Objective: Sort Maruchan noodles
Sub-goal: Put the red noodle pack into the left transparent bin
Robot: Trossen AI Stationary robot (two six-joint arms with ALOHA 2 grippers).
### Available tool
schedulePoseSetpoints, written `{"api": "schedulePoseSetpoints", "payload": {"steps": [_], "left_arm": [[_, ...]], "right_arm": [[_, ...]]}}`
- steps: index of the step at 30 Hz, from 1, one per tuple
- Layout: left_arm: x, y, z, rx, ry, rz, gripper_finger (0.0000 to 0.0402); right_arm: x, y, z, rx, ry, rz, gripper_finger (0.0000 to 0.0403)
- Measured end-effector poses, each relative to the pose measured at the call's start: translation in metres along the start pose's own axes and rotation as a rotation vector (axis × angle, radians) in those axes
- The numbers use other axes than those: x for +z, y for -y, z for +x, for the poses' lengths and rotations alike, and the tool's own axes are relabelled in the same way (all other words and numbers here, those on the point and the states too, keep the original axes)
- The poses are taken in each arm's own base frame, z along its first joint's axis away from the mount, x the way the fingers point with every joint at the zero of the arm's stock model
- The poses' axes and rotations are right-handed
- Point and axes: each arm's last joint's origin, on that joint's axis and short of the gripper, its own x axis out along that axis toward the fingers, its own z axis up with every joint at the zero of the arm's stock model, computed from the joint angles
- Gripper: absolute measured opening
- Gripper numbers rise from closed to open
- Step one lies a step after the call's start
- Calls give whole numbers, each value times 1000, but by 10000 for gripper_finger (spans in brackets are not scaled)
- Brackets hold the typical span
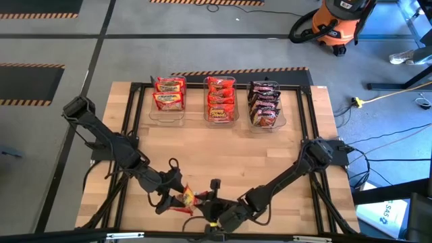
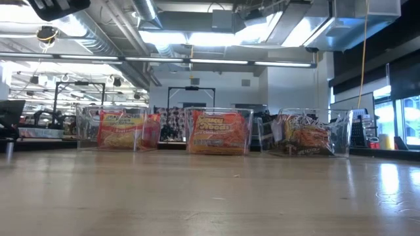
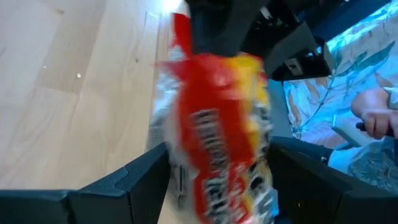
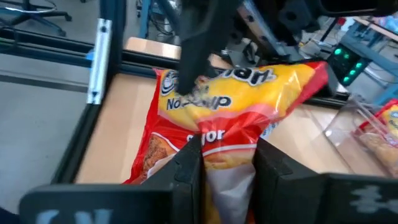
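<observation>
One red and orange-yellow Maruchan packet sits between my two grippers near the table's near edge. My left gripper is part open around it from the left, and my right gripper is shut on it from the right. The other packets stand on edge in three clear bins at the far side: red-yellow ones, orange-red ones and dark ones. The low view shows only the bins, not the grippers. My left gripper has the packet between its two open fingers, which stand on either side of its red and yellow body. It comes roughly level from the table's left. My right gripper pinches the packet's red and clear lower end between its two fingers, coming from the table's right. The packet stretches away from that hold, tilted, toward the left arm's dark finger, which lies on its yellow part.
The black frame rail runs around the table. Bare wood lies between the bins and the grippers. A person's hand shows beyond the table's near edge. An orange shop vacuum stands on the floor past the far right corner.
</observation>
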Motion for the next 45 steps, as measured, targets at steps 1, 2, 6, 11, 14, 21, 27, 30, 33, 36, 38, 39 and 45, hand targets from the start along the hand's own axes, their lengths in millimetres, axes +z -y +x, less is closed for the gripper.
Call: {"api": "schedulePoseSetpoints", "payload": {"steps": [1, 2, 6, 11, 14, 21, 27, 30, 33, 36, 38, 39, 45], "left_arm": [[0, 0, 0, -4, -3, 0, 260], [0, 0, 0, -7, -7, 0, 260], [0, 0, 0, -10, -11, 0, 260], [-2, -3, 0, 47, -2, 7, 260], [-1, -4, 0, 62, 6, 25, 254], [0, -7, 0, 74, -2, 56, 179], [3, -12, 0, 80, -30, 104, 114], [8, -16, -6, 97, -29, 136, 110], [17, -24, -19, 129, -17, 166, 113], [27, -34, -37, 179, -10, 198, 113], [34, -42, -52, 214, 8, 217, 113], [38, -46, -59, 238, 10, 229, 113], [54, -79, -91, 423, -3, 332, 113]], "right_arm": [[0, 2, 2, -4, -3, 1, 76], [0, 4, 4, -7, -6, 1, 76], [0, 8, 8, -1, -5, 18, 76], [6, 14, 11, 2, 3, 75, 76], [8, 15, 11, -12, 5, 78, 76], [9, 18, 15, 17, 5, 86, 76], [11, 25, 20, 70, -3, 130, 113], [19, 30, 14, 97, -7, 103, 160], [31, 43, -2, 112, -59, 50, 202], [45, 57, -24, 112, -114, 10, 229], [49, 63, -39, 116, -169, -9, 239], [49, 66, -43, 115, -191, -17, 242], [25, 65, -61, 143, -394, -62, 237]]}}
